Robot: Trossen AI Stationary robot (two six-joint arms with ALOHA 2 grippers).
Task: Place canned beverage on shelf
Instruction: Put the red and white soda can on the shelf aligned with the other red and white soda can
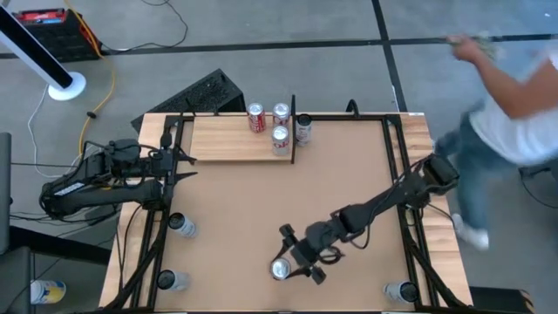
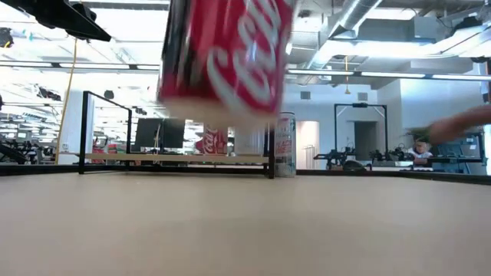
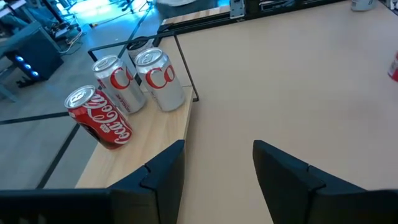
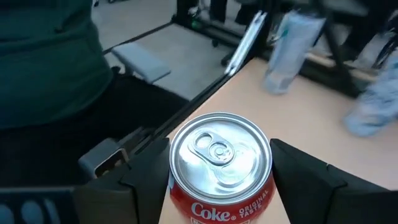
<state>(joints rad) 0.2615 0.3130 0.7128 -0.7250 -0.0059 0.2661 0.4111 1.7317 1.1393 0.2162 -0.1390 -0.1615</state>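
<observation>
coke can [image 1: 280, 269] sits between the right gripper's [image 1: 296, 259] fingers near the table's front edge, shelf [image 1: 237, 139] far off; low view — can [image 2: 226, 54] lifted clear; right wrist — fingers [image 4: 147, 163] pinch it; left gripper [image 3: 217, 163] spread, empty.

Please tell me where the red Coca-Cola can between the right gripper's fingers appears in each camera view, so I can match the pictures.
High view: red Coca-Cola can at the near table edge, in the right gripper.
Low view: large and blurred at top centre, lifted off the table.
Left wrist view: only a red sliver at the right edge, probably this can.
Right wrist view: bottom centre, between the fingers.
Shared landmark: the shelf with three cans.
</observation>
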